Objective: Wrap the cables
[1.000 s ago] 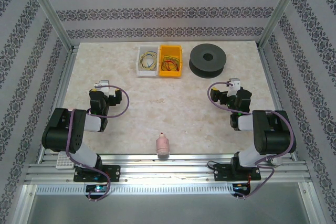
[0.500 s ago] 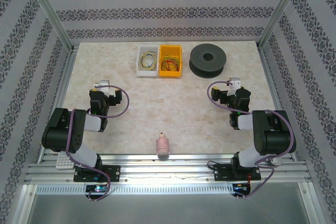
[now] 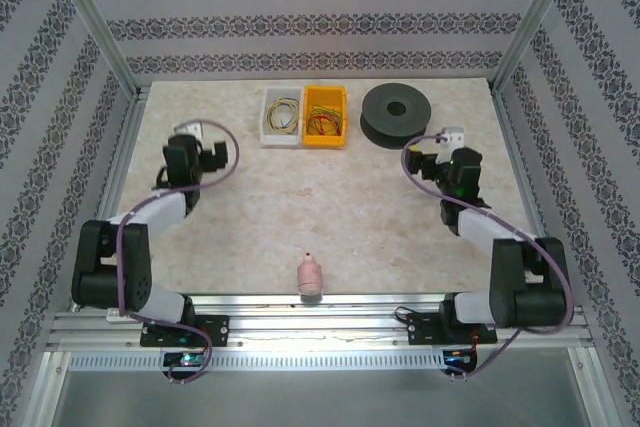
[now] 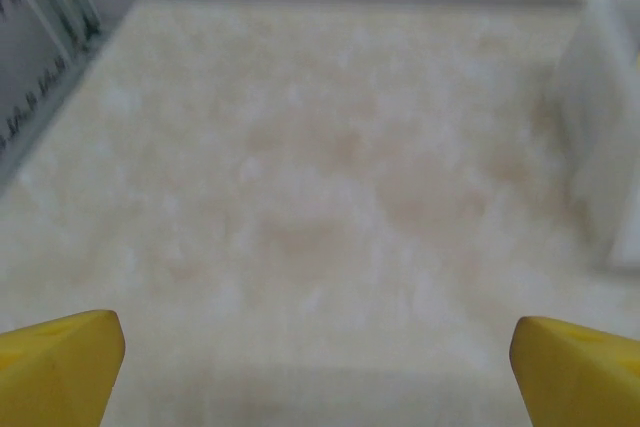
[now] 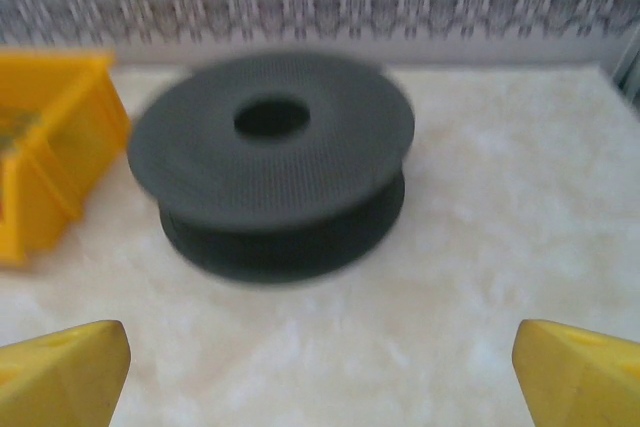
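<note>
The cables lie as thin coiled wires in two small bins at the back of the table: green and yellow ones in the white bin, red-orange and yellow ones in the yellow bin. A black spool lies flat to their right, large in the right wrist view. My left gripper hovers left of the white bin, open and empty, its yellow fingertips wide apart. My right gripper is just right of and nearer than the spool, open, fingertips spread with nothing between them.
A small pink bottle-like object lies near the table's front edge, between the arm bases. The yellow bin stands close to the spool's left. Patterned walls and metal frame posts enclose the table on three sides.
Both arms have risen a little, shifting only slightly towards the back of the table, the right still short of the spool. Both grippers stayed open.
</note>
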`<action>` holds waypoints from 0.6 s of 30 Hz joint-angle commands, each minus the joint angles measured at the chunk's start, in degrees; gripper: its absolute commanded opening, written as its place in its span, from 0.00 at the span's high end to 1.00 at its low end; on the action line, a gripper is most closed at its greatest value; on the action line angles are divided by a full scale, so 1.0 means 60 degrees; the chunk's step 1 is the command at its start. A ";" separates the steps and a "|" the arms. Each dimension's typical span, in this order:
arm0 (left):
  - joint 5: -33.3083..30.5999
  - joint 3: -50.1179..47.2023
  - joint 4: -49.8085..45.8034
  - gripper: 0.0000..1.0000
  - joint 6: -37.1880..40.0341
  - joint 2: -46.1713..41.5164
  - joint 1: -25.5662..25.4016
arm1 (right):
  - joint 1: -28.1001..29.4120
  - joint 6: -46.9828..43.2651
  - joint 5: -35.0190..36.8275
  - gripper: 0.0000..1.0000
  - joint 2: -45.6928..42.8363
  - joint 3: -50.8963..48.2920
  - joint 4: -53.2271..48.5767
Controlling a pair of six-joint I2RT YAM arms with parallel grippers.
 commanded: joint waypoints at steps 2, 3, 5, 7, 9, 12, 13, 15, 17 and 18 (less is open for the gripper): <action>0.0359 0.2269 -0.6296 0.00 -0.0917 -0.0284 0.0001 | -0.0602 0.1622 -0.1222 0.02 0.0140 0.1457 -0.1904; 0.0625 0.2645 -0.6992 0.00 -0.0956 -0.0269 0.0001 | -0.0774 0.2044 -0.1738 0.02 0.0511 0.1898 -0.2047; 0.1131 0.3182 -0.8040 0.00 -0.0947 -0.0291 -0.0017 | -0.1013 0.2771 -0.2540 0.02 0.1384 0.2810 -0.2268; 0.1479 0.3494 -0.8803 0.00 -0.0871 -0.0404 -0.0088 | -0.1206 0.3556 -0.3457 0.02 0.2419 0.3828 -0.2469; 0.1513 0.3765 -0.9467 0.00 -0.0741 -0.0558 -0.0241 | -0.1330 0.4339 -0.4187 0.02 0.3489 0.4777 -0.2411; 0.1281 0.3861 -1.0094 0.00 -0.0604 -0.0825 -0.0495 | -0.1361 0.4914 -0.4348 0.03 0.4636 0.5810 -0.2479; 0.1243 0.3813 -1.0195 0.00 -0.0597 -0.0895 -0.0560 | -0.1361 0.4976 -0.4275 0.04 0.4895 0.6070 -0.2626; 0.1255 0.3701 -1.0358 0.00 -0.0642 -0.1048 -0.0655 | -0.1368 0.5084 -0.4079 0.04 0.5428 0.6465 -0.2859; 0.1302 0.3531 -1.0393 0.00 -0.0697 -0.1144 -0.0715 | -0.1368 0.5248 -0.3980 0.04 0.5836 0.6665 -0.2887; 0.1311 0.3438 -1.0388 0.00 -0.0714 -0.1188 -0.0758 | -0.1368 0.5364 -0.3949 0.05 0.6065 0.6775 -0.2892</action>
